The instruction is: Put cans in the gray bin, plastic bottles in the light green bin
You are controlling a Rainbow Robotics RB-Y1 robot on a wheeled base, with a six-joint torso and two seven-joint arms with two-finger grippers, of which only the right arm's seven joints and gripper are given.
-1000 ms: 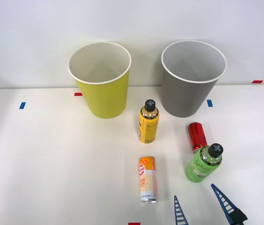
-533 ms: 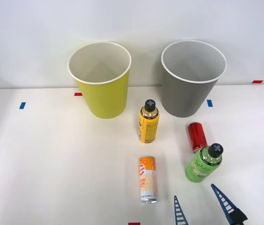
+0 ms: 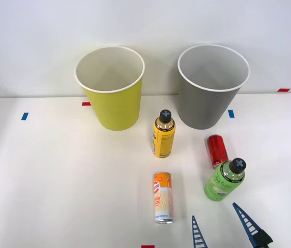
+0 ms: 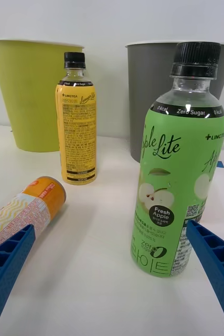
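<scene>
Green bottle standing just ahead of my spread right gripper.

Front view: I'm seeing the right gripper (image 3: 222, 226) open, with the upright green bottle (image 3: 224, 180) just beyond it, toward the gray bin (image 3: 211, 103).
Right wrist view: I'm looking at that bottle (image 4: 177, 173) between my blue fingers (image 4: 7, 262), gray bin (image 4: 148, 94) behind.

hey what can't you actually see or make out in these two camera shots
- Red can: front view, its near end is hidden behind the green bottle.
- Orange and white can: wrist view, its near end is cut off by the left edge.
- Right gripper: front view, cut off by the bottom edge.
</scene>
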